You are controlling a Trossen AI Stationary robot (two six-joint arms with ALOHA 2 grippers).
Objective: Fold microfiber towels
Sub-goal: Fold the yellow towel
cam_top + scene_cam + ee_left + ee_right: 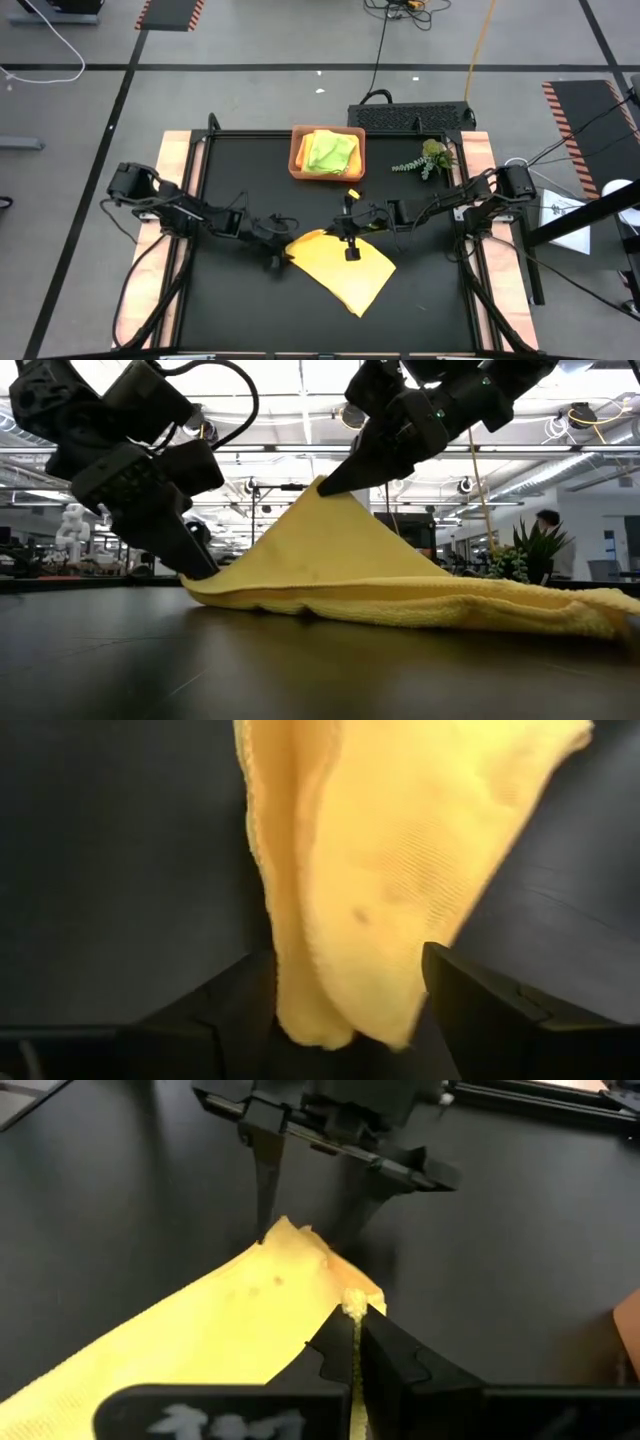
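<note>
**Yellow towel pinched up by the right gripper, left fingers apart at its edge**

A yellow towel [345,268] lies folded on the black table [230,310], near the middle and toward the near edge, one corner pointing to the near right. The right gripper [352,238] comes in from the right side and has its two fingers pressed together on a pinch of the towel's top layer; in the low view the cloth [350,575] rises to a peak at those fingertips, like a small tent, while the rest lies on the table.

The left gripper [275,255] sits low at the towel's left corner. Its fingers [490,1010] stand apart on either side of the folded edge [350,920], with the cloth between them and not squeezed. The right wrist view shows the same left gripper [315,1215] with both fingers spread, the corner of the towel [290,1240] just under them.

At the far side of the table, an orange-brown tray [297,160] holds more towels: a lime green one [335,152] on top, with yellow [312,140] showing at its left. A small green plant sprig [430,158] lies to the right of the tray.
</note>
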